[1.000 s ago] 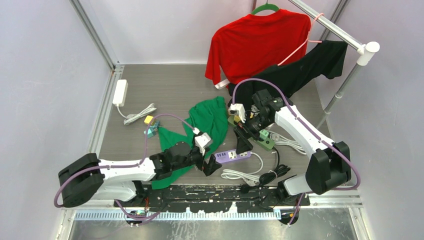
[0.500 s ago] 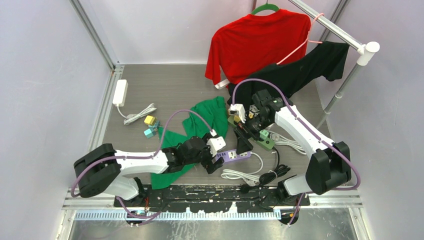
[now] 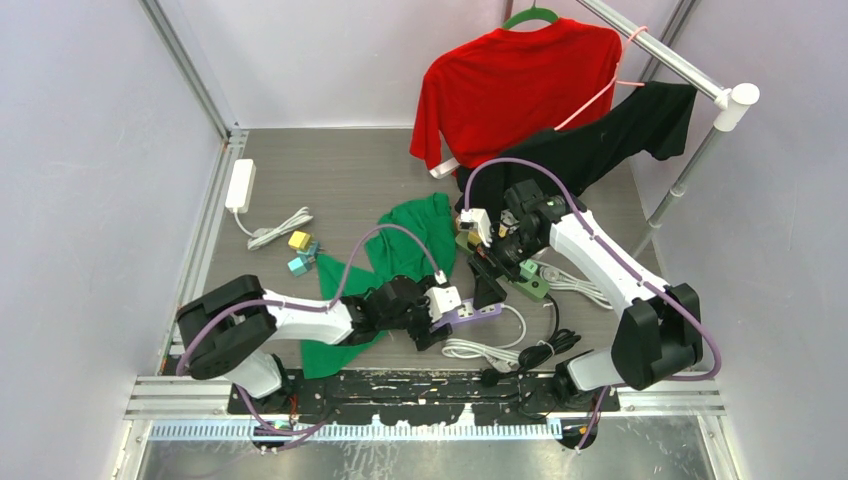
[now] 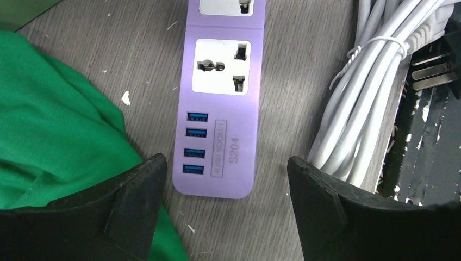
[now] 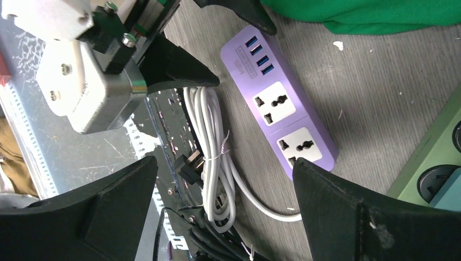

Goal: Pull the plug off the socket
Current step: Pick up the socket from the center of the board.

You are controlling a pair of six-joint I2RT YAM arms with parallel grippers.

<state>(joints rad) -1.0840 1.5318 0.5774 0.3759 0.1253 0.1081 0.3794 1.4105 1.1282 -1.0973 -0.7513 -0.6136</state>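
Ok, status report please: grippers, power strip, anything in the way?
Left gripper open around purple strip, USB end. Right gripper open above it. Visible sockets empty. White cable bundle alongside.

Left gripper (image 4: 226, 165): we log it shifted rightward, arm drawn in behind it, now straddling the USB end of the purple power strip (image 4: 223, 103).

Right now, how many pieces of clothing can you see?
3: red shirt hanging at the back, black shirt hanging right of it, green garment crumpled on the table.
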